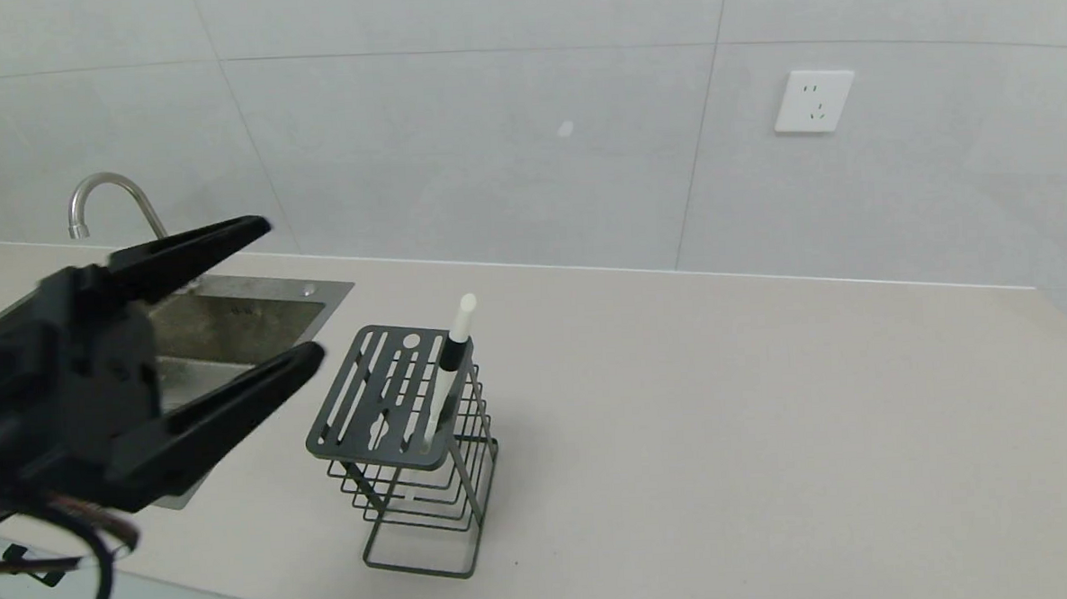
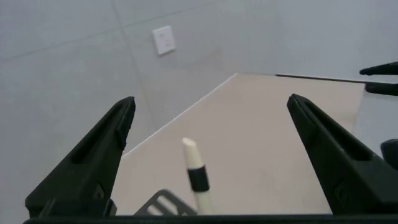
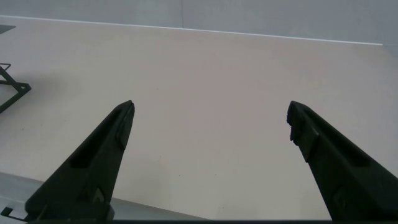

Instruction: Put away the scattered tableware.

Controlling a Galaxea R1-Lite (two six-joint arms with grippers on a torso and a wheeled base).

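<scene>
On the beige countertop (image 1: 772, 397), a dark wire rack (image 1: 385, 396) stands just beside the steel sink (image 1: 228, 322). 1 utensil with a white handle and a black band (image 1: 451, 362) stands in a slot of the rack's top plate, slightly tilted; its working end is hidden, so I cannot tell what kind it is. The left gripper (image 1: 292, 289) hangs over the sink's edge, near the rack, with its 2 fingers wide apart and nothing between them. The right gripper (image 3: 210, 107) is over bare countertop, well apart from the rack, its fingers also spread and holding nothing. A curved faucet (image 1: 105, 188) rises behind the sink, and a white socket (image 1: 814, 101) sits on the tiled wall.
</scene>
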